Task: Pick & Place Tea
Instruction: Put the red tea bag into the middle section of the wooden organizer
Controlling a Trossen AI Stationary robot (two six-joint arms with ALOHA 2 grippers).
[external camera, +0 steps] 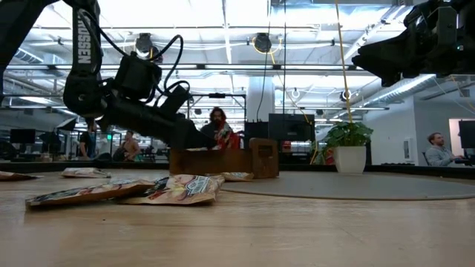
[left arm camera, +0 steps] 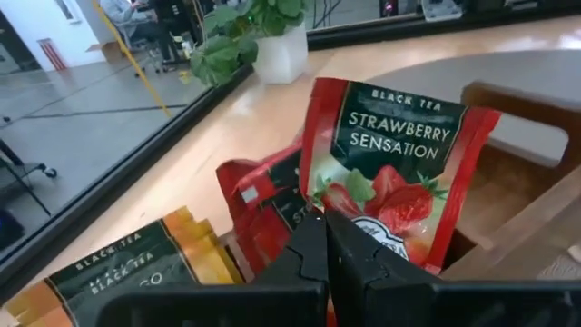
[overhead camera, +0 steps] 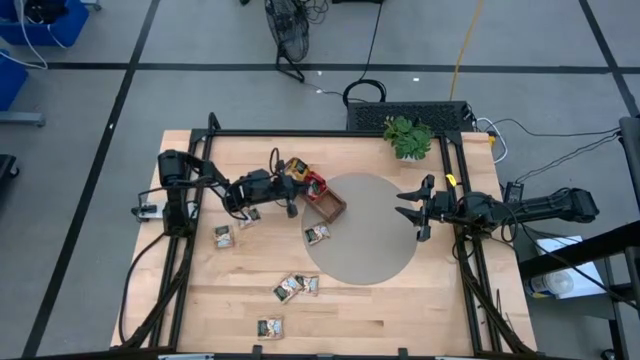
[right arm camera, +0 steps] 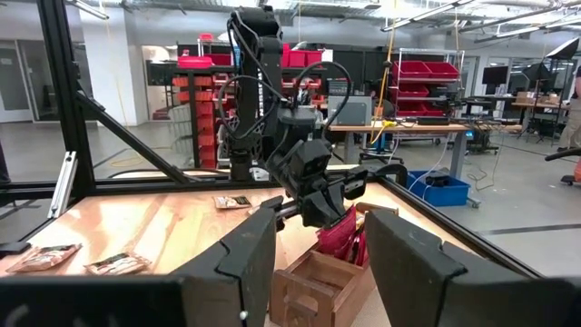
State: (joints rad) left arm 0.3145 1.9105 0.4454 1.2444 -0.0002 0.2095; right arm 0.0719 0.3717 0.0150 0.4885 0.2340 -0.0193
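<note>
Jaws pinch red sachet [left arm camera: 390, 182]; its base hidden.

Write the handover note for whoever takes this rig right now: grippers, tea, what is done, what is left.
Left gripper: shut on a red strawberry sachet, holding it upright at the wooden tray.
Right gripper: open, empty, waiting over the right edge of the round mat.
Done: red sachets and yellow ones stand in the tray.
Left: release this one, then collect the loose sachets on the table: one by the mat, two near the left arm, a cluster and one more toward the front.
</note>
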